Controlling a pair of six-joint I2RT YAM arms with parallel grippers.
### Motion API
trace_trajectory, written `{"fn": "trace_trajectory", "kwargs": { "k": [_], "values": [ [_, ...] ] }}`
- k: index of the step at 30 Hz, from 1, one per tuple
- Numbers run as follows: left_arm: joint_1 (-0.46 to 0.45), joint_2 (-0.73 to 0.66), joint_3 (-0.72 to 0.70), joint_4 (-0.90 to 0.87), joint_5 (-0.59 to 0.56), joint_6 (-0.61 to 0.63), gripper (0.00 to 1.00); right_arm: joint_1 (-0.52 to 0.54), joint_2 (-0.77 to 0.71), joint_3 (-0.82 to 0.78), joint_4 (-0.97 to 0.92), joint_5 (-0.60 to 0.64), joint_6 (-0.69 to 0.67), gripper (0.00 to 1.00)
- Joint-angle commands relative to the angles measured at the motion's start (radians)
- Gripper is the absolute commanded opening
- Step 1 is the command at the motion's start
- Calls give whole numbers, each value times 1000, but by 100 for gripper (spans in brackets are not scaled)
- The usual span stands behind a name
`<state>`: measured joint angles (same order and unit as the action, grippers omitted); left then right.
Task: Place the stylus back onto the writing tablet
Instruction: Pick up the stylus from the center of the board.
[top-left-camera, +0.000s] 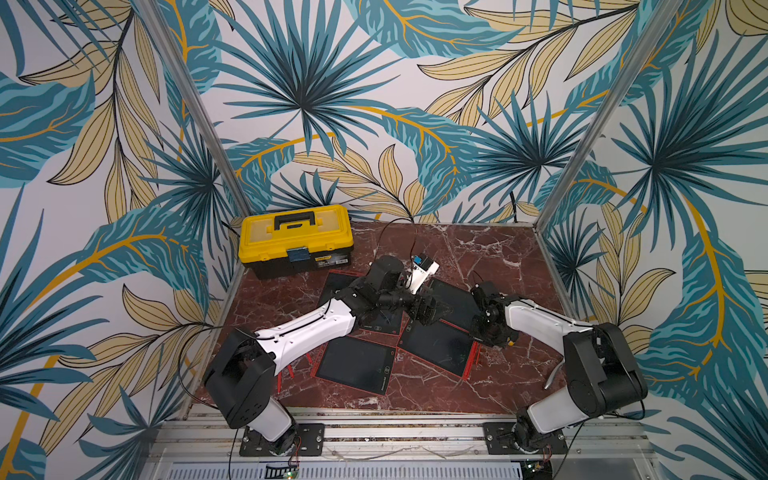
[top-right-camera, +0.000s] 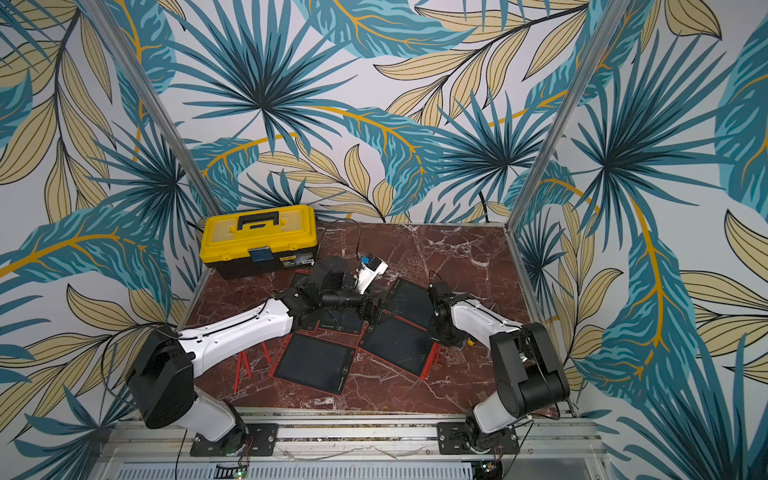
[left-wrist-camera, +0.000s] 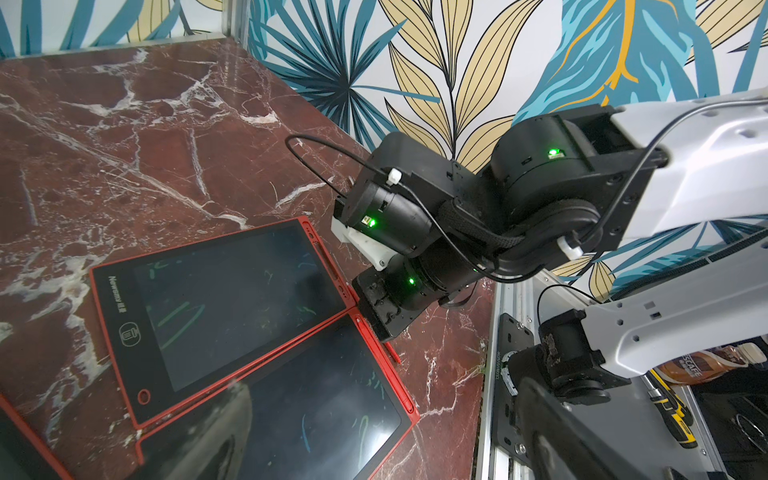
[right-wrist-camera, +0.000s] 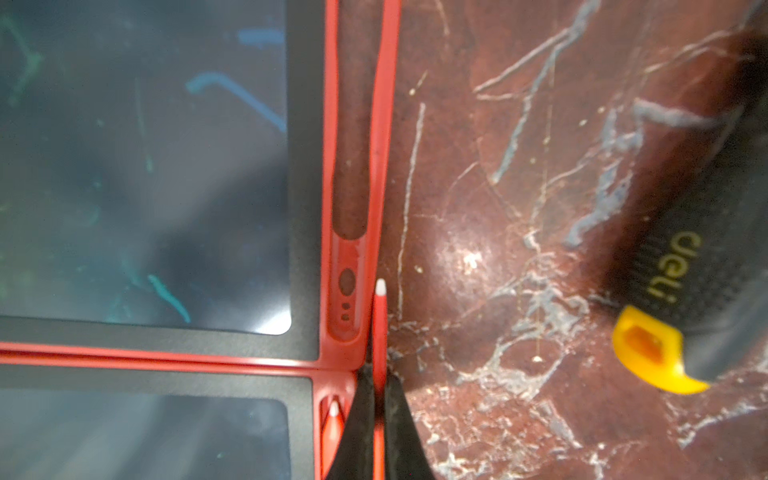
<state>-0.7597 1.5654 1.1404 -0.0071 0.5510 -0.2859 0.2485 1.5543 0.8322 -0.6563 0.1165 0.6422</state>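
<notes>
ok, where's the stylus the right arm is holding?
In the right wrist view the stylus is pinched in the right gripper, just outside the red edge of the tablet, beside its empty slot.

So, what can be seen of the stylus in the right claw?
The stylus is thin, red and plastic-looking, with a white tip. The right claw is shut on its shaft. It runs along the outer red edge of a tablet, beside the empty slot, not in it; its rear is hidden.

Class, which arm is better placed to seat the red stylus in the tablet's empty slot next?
Right. The right tool is shut on the red stylus, beside the empty slot of the writing tablet. The left tool is open, holding no stylus.
</notes>
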Motion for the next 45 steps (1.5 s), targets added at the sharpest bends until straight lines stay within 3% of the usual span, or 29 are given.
{"fn": "trace_trajectory", "kwargs": {
  "k": [1,32,41,45],
  "values": [
    [5,-7,-12,33,33,-5,100,3,5,-11,-14,21,-5,5],
    [20,-11,-11,32,40,-37,100,-3,-99,-16,-33,38,-48,4],
    [21,-27,-31,40,35,-38,100,-50,-116,32,-75,55,-107,4],
    [21,-34,-42,42,40,-41,100,-84,-131,52,-45,-6,-159,4]
  ]
}}
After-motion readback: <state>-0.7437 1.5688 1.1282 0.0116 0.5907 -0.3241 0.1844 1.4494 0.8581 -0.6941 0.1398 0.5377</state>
